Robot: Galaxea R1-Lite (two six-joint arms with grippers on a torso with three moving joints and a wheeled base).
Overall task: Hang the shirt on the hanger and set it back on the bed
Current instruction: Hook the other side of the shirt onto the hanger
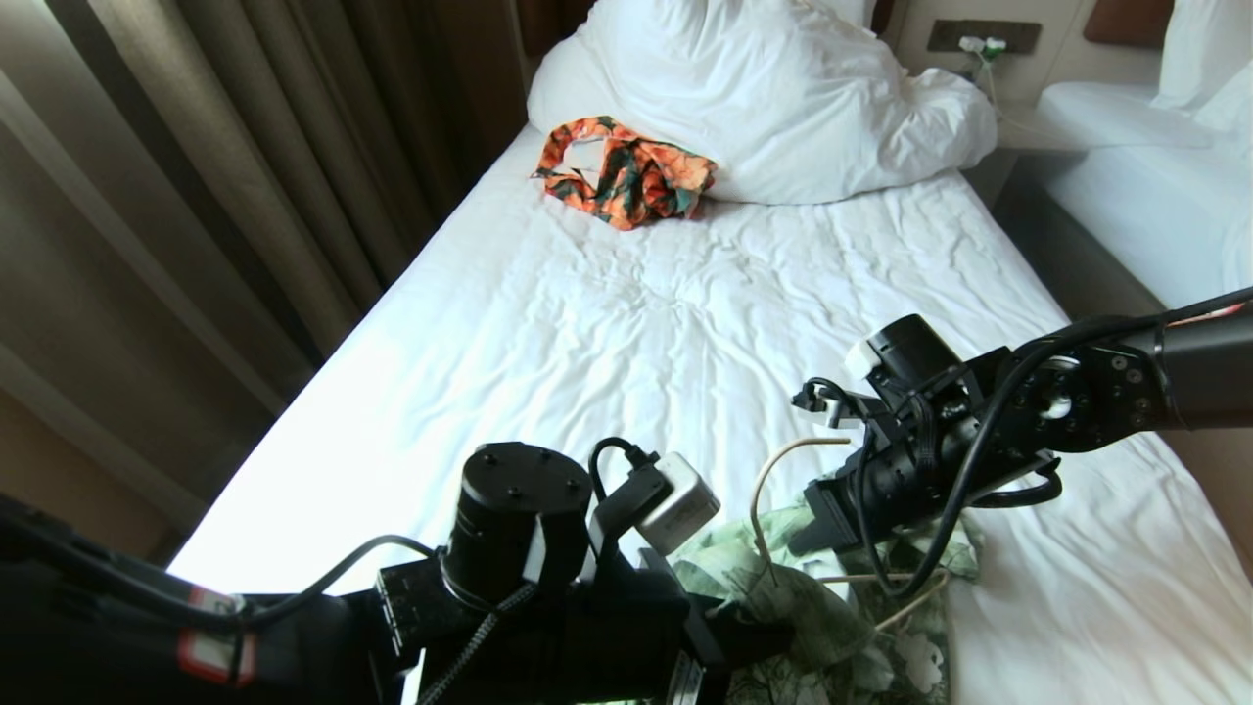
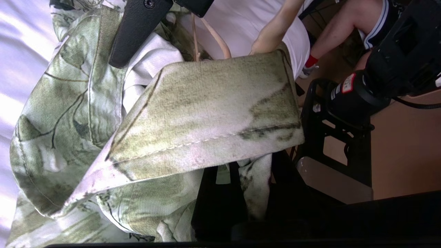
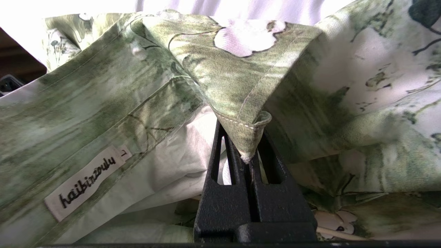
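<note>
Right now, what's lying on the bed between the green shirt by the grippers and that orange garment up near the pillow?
Nothing but wrinkled white sheet. In the head view, the bed is bare between the shirt and the orange garment.

curtains brown, left | second bed right | daylight

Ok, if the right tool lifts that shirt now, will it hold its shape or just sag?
Probably sag: the shirt lies in soft folds and looks thin. The right tool pinches only a collar tip, so most cloth would likely trail below. It seems light, though it may drag the hanger tangled in it.
</note>
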